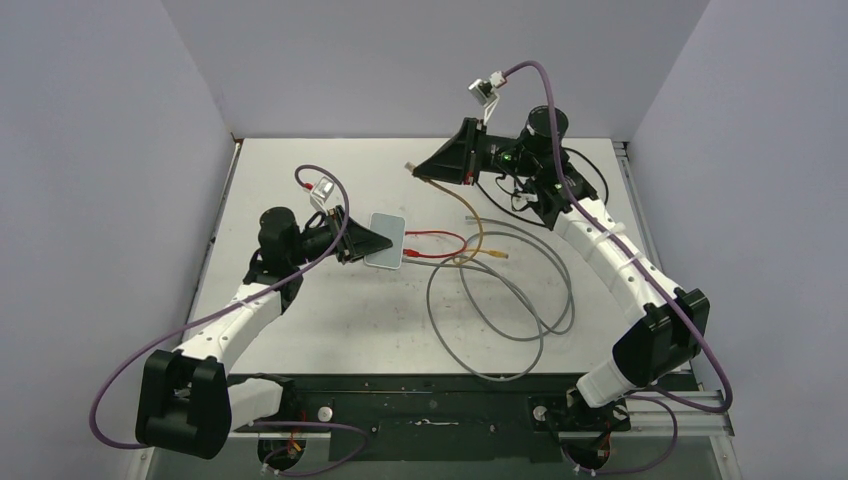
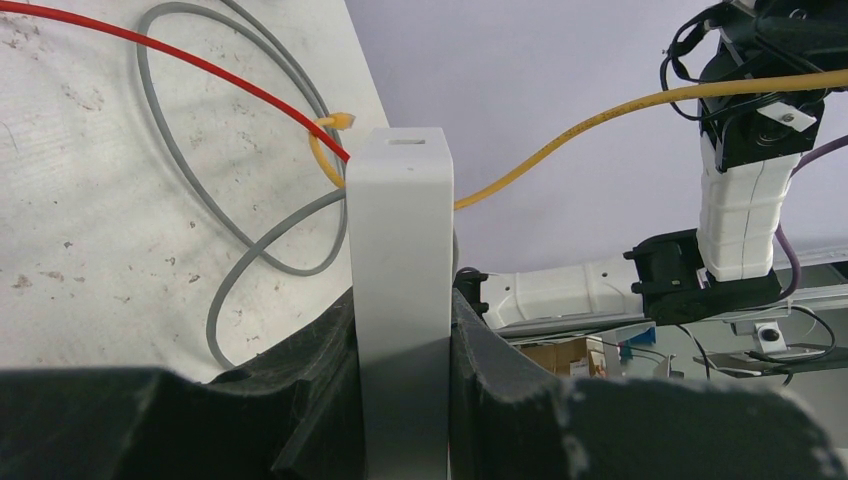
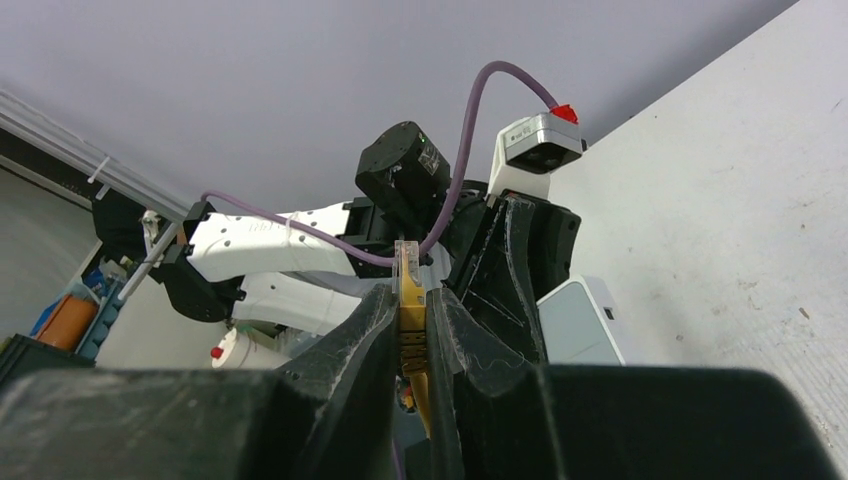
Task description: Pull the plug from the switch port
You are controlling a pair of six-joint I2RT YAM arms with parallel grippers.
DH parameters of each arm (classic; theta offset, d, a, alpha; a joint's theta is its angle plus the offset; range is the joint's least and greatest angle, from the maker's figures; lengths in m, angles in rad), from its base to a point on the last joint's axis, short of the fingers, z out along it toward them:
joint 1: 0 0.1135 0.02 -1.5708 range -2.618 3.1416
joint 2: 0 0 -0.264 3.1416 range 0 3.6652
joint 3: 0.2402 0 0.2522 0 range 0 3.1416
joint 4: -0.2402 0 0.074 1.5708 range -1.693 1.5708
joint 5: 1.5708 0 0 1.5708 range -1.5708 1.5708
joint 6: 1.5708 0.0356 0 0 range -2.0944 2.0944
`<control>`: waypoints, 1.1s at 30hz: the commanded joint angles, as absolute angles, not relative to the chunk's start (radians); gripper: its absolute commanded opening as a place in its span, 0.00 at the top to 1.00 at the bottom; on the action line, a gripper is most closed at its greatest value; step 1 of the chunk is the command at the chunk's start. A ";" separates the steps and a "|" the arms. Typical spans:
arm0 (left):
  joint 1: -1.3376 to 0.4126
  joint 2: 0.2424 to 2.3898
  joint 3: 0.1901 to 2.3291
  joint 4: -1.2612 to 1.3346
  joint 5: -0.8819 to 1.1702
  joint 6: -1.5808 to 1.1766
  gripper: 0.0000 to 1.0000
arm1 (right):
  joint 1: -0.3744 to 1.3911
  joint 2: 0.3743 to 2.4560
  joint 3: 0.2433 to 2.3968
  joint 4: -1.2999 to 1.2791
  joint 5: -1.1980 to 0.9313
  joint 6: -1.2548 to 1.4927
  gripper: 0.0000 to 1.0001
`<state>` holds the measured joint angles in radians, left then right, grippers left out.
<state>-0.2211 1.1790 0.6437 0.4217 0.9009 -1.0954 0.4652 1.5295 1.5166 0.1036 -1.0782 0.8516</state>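
Fingers on the right arm are pinched tight around a yellow plug, held high, well apart from the pale box. Left fingers are clamped on that box near the middle of the counter. Switch port lies on the narrow edge away from them, where a red cable enters; which socket I cannot tell.

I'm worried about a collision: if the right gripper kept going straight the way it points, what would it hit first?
Probably the left arm's wrist, behind the left gripper clamping the white box; the yellow plug in the right gripper aims at it. Depth is unclear; it might pass above.
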 commanded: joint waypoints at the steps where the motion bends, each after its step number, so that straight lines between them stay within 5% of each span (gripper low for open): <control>1: -0.226 1.182 0.655 0.474 0.895 -1.088 1.00 | 0.447 1.512 1.553 0.246 -1.082 0.949 0.95; 15: -0.246 1.199 0.680 0.468 0.883 -1.078 1.00 | 0.419 1.539 1.493 0.619 -1.070 1.299 0.95; 33: -0.258 1.207 0.669 0.477 0.880 -1.075 1.00 | 0.388 1.518 1.550 0.554 -1.024 1.226 0.95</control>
<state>-0.2504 1.2121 0.6437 0.4217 0.8814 -1.0882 0.4015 1.5356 1.4952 0.4938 -1.0531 1.2381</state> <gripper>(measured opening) 0.254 0.149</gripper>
